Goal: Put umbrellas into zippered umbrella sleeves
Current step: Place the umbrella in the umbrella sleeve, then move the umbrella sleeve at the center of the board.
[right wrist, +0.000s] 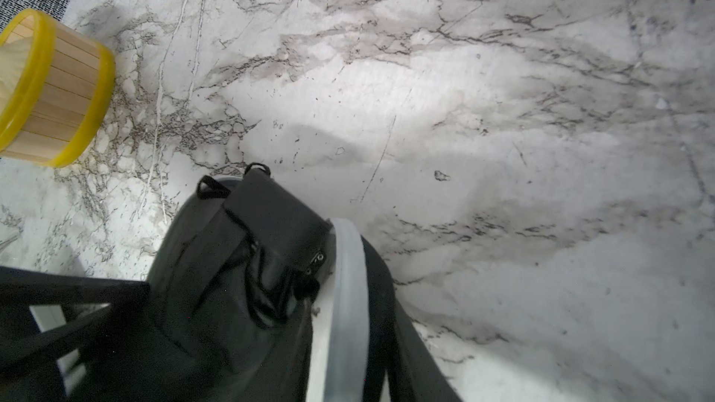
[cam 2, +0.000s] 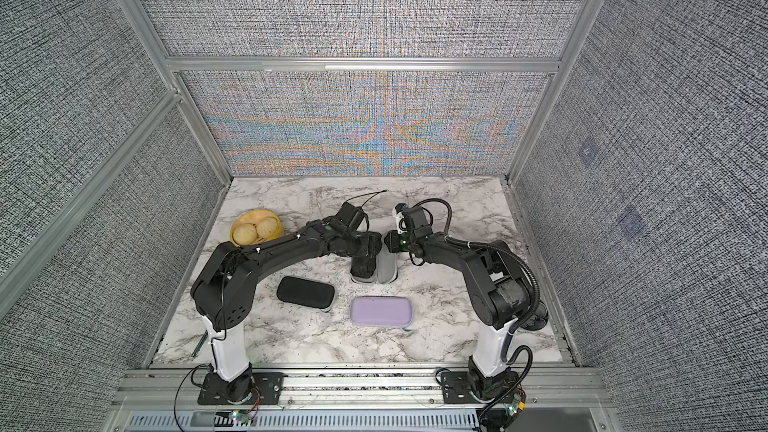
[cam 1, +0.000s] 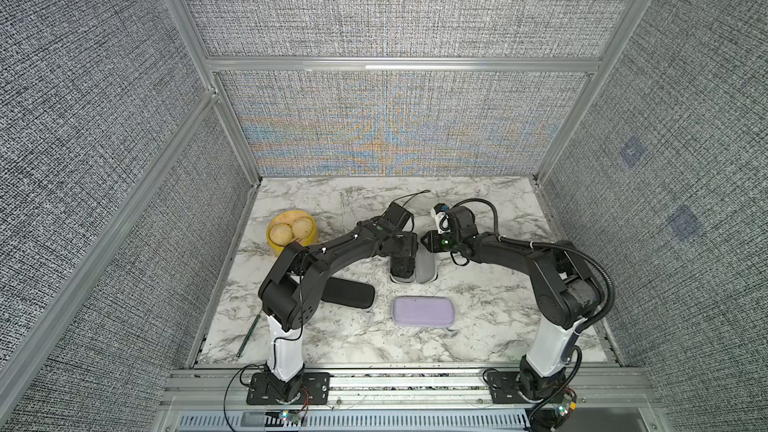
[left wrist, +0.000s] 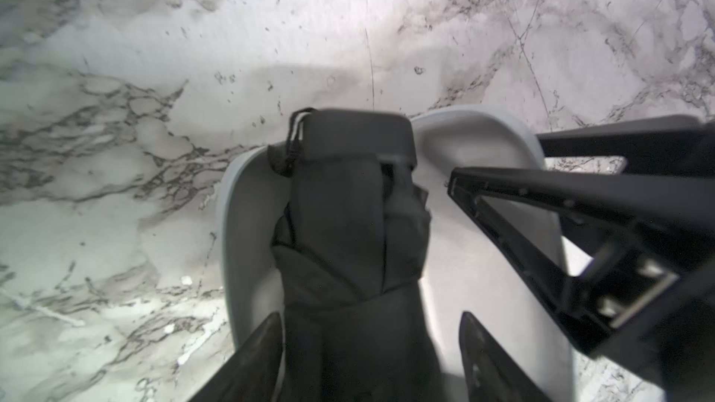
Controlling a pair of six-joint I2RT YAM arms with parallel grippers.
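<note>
Where my two claws meet at the centre of the table [cam 1: 478, 326], little room separates them: left claw [left wrist: 370, 319] and right claw [cam 1: 427, 241] stand almost tip to tip over the open sleeve [left wrist: 483, 264]. Bare marble runs behind them up to the back wall [cam 1: 399, 126] and fills the tabletop's lower right. The lower centre is taken by a closed lavender sleeve [cam 1: 423, 312]. Left of it lies a closed black sleeve [cam 1: 353, 295], partly hidden by my left arm in a top view. A basket [cam 1: 272, 243] sits near the table's left edge.

Left claw: wide, with fingers [left wrist: 479, 357] on either side of the umbrella [left wrist: 340, 226] and grey lining showing between one finger and the fabric.

Right claw: one finger inside the sleeve's empty half, one outside its rim. Whether it pinches, I cannot tell.

Umbrella: black, rolled, with creased folds, lying lengthwise in the sleeve's other half. Its blocky handle end, with a cord loop, is at the rim.
</note>
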